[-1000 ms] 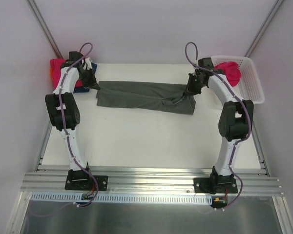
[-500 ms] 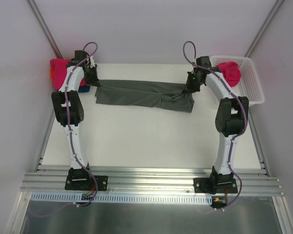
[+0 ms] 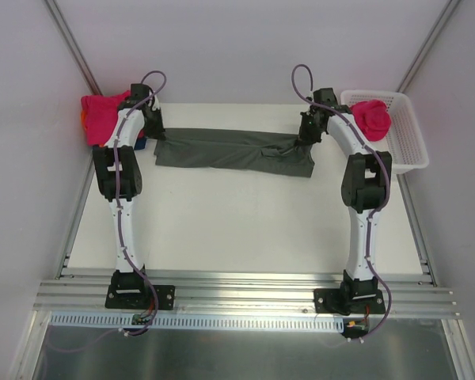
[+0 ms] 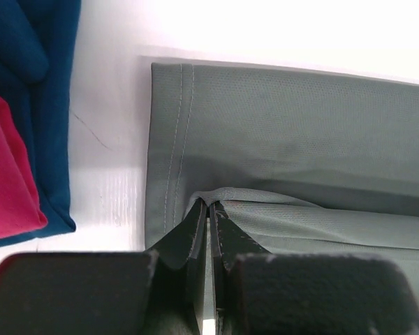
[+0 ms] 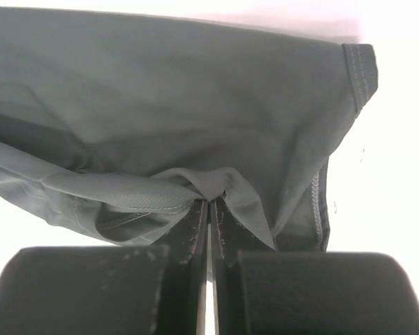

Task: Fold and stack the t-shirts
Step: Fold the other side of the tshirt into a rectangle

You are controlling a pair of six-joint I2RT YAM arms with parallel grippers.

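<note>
At the far side of the bench [image 3: 237, 229], the dark grey t-shirt [image 3: 233, 152] lies lengthwise left to right; the left gripper [image 4: 209, 204] is clamped on its left end, the right gripper [image 5: 209, 202] on its right.

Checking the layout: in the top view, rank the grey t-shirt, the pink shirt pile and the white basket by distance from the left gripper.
1. grey t-shirt: its left end is pinched in the left gripper.
2. pink shirt pile: far-left corner.
3. white basket: far-right corner.
</note>
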